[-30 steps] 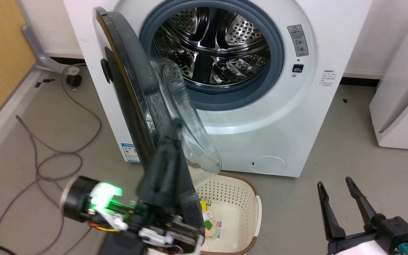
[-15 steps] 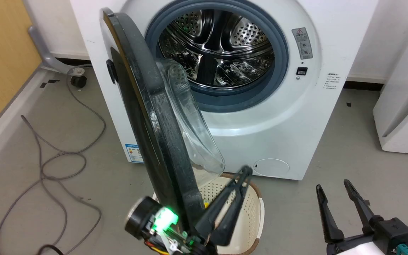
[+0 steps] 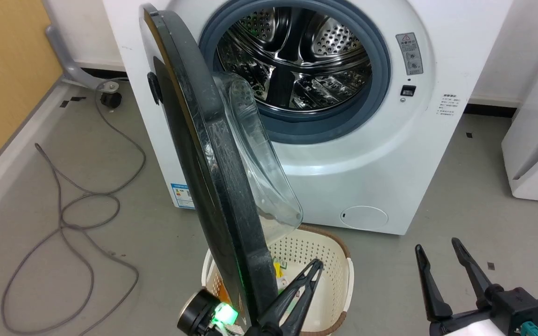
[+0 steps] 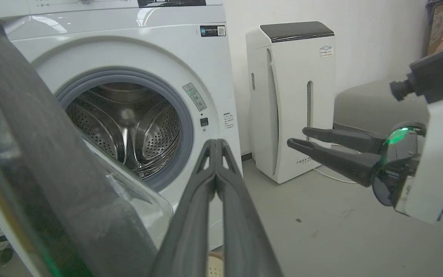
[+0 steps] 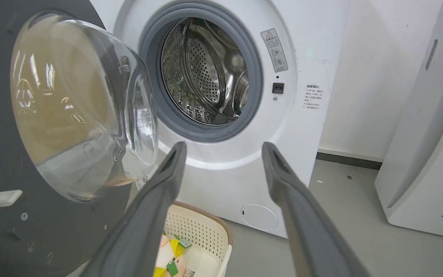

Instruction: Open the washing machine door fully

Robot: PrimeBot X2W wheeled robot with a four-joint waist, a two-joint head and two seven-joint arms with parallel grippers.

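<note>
- Washing machine door [image 3: 213, 186] stands open, edge-on to you, just left of your left gripper [image 3: 316, 265]; whether they touch, you cannot tell.
- Your left gripper's fingers are pressed together on nothing, with a cream basket [image 3: 339, 245] below them.
- Your right gripper [image 3: 437, 245] is spread wide and empty; the washing machine [image 3: 357, 158] lies ahead of it, the door well to its left.
</note>
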